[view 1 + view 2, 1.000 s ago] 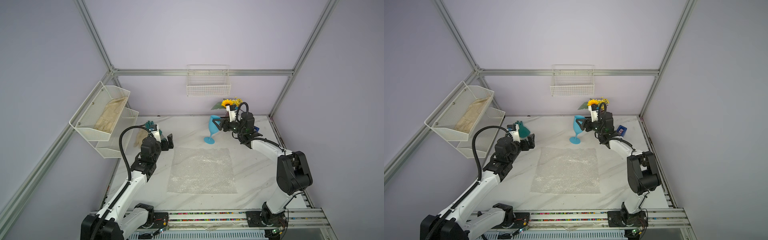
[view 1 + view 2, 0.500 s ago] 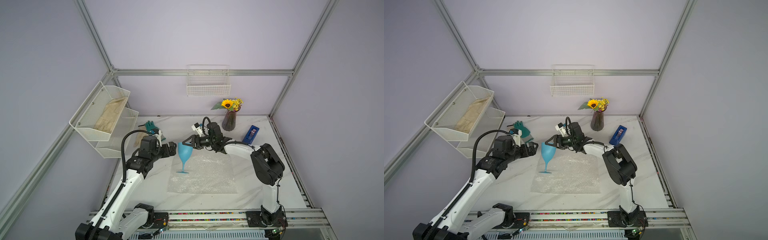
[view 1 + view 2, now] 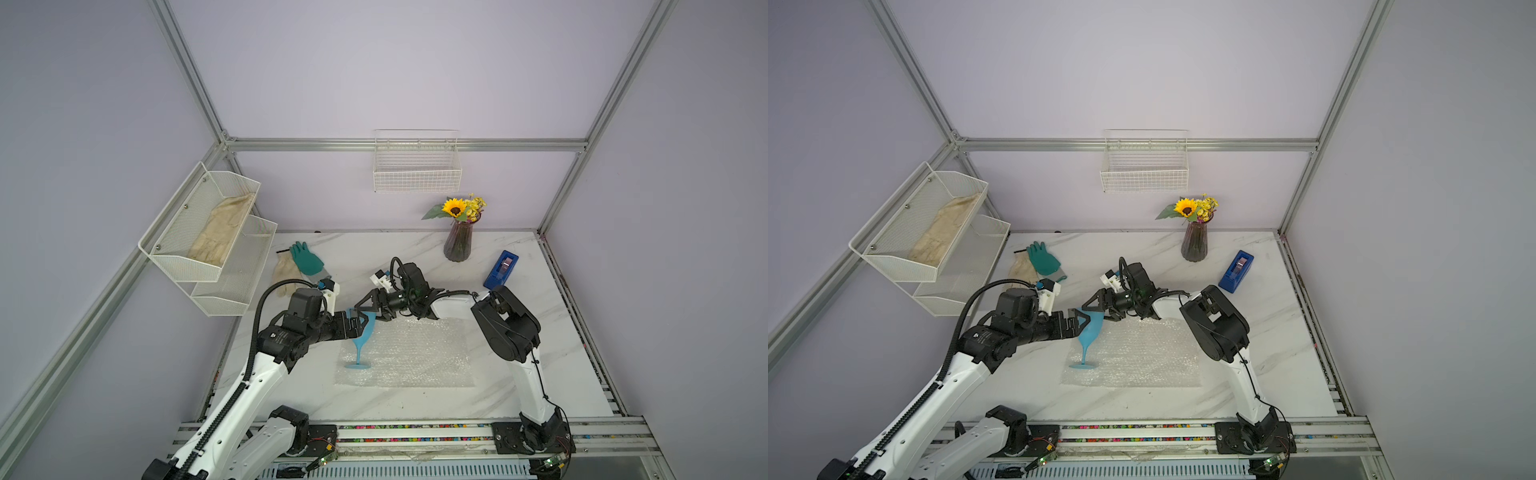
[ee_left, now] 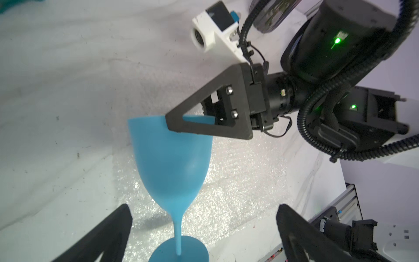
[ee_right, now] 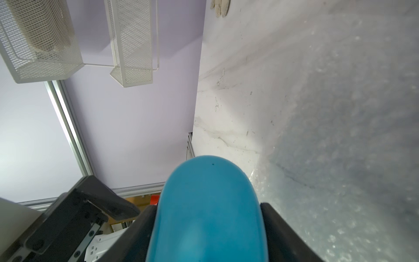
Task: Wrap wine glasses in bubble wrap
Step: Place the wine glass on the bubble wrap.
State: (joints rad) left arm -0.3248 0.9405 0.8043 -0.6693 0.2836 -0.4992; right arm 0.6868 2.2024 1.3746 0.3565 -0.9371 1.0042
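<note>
Left wrist view: goblet (image 4: 170, 163) stands near upright, leaning slightly, at the left edge of the wrap (image 4: 238, 181). Its foot is low at the sheet, but whether it bears on the sheet cannot be confirmed. Right gripper (image 5: 207, 217) is clamped across the bowl just under the rim, with one finger (image 4: 204, 131) lying over the lip. This high hold is judged to leave the stem and foot free for setting down and to keep the arm off the sheet. Left gripper (image 4: 203, 208) is spread wide and empty, just left of the bowl in both top views, jaws apart from the goblet. It is judged to be posted to steady the goblet or take it over. Wrap lies flat and unfolded at the centre of the table (image 3: 415, 266), no edge lifted, so wrapping is not begun. Goblet is light blue, opaque, matt plastic, with a tulip bowl, thin stem and round foot; no damage seen.
</note>
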